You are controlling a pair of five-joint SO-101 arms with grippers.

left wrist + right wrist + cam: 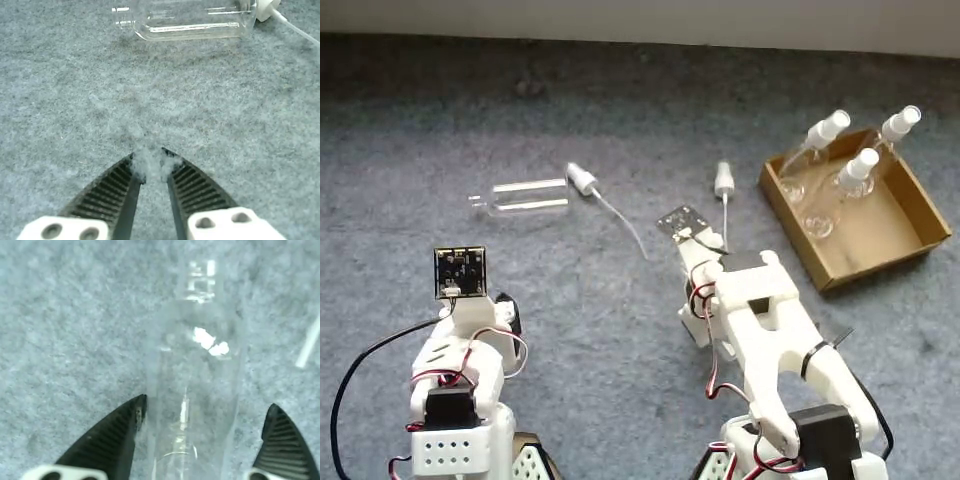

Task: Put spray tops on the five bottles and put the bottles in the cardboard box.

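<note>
A clear bottle (525,197) lies on its side on the grey carpet, its threaded neck bare. A spray top (582,180) with a long thin tube lies at the bottle's base end. The same bottle (190,20) lies ahead of my left gripper (151,162), which is shut and empty just above the carpet. My right gripper (202,417) is open, with its fingers on either side of a second clear bottle (197,375) lying on the carpet. Another spray top (723,180) lies just beyond the right arm (750,300). The cardboard box (910,225) holds three capped bottles (840,180).
The box stands at the right, close beside the right arm. The loose tube (625,225) of the first spray top trails across the carpet between the arms. The left arm (460,340) stands at the lower left, with open carpet in front of it.
</note>
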